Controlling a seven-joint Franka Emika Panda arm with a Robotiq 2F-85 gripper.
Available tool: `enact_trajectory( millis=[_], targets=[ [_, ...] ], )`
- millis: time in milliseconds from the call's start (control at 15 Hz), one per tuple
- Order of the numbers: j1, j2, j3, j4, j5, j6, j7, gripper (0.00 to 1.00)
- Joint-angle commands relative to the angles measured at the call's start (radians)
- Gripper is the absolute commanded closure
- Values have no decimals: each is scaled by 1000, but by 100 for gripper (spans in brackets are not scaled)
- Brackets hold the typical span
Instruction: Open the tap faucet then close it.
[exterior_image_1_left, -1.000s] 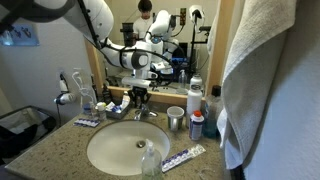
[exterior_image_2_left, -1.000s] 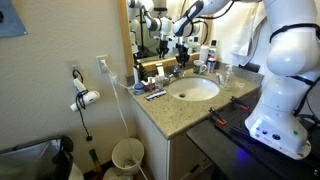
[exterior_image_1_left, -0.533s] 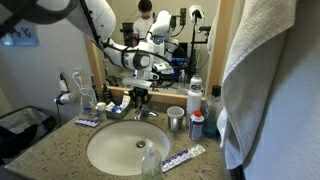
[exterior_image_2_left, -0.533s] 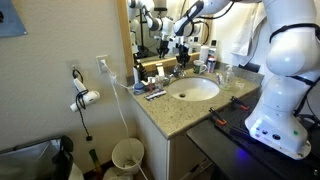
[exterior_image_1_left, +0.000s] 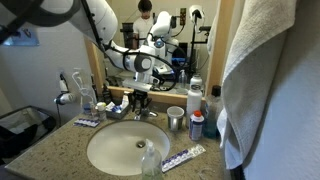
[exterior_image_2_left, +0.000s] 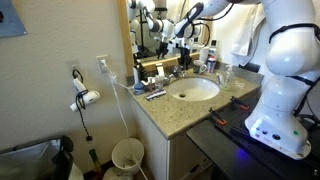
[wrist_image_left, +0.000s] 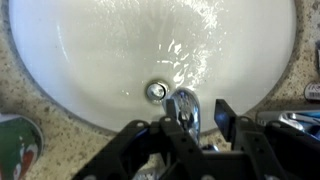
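Observation:
The tap faucet (exterior_image_1_left: 144, 110) is a small chrome fixture behind the white basin (exterior_image_1_left: 115, 150), and it shows in both exterior views (exterior_image_2_left: 184, 73). My gripper (exterior_image_1_left: 140, 94) hangs just above it, pointing down (exterior_image_2_left: 181, 63). In the wrist view the curved spout (wrist_image_left: 183, 106) sits between my two black fingers (wrist_image_left: 188, 122), which stand apart on either side of it. The lever handle shows to the right of the gripper. The basin surface below the spout shimmers with ripples; I cannot tell if water is running.
A cylindrical metal cup (exterior_image_1_left: 175, 119), a blue bottle (exterior_image_1_left: 197, 125) and a dark bottle stand beside the basin. A clear bottle (exterior_image_1_left: 150, 160) and a toothbrush pack (exterior_image_1_left: 183, 157) lie at the counter front. A towel (exterior_image_1_left: 270, 80) hangs near. A hair dryer (exterior_image_2_left: 85, 98) is on the wall.
The gripper has shifted very slightly downward over the faucet. Nothing else has moved.

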Motion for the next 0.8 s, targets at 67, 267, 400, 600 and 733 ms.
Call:
enact_trajectory(
  millis=[67,267,400,600,733],
  targets=[
    [2,-19,-10,-42,-1,-15,26,16],
    [8,-48,-8,-54,-2,7,23,0],
    [15,-69,-6,-54,-8,4,21,0],
    [24,-102,-6,-49,-16,-4,20,0],
    [32,-127,-9,-50,-24,10,23,0]
  ],
)
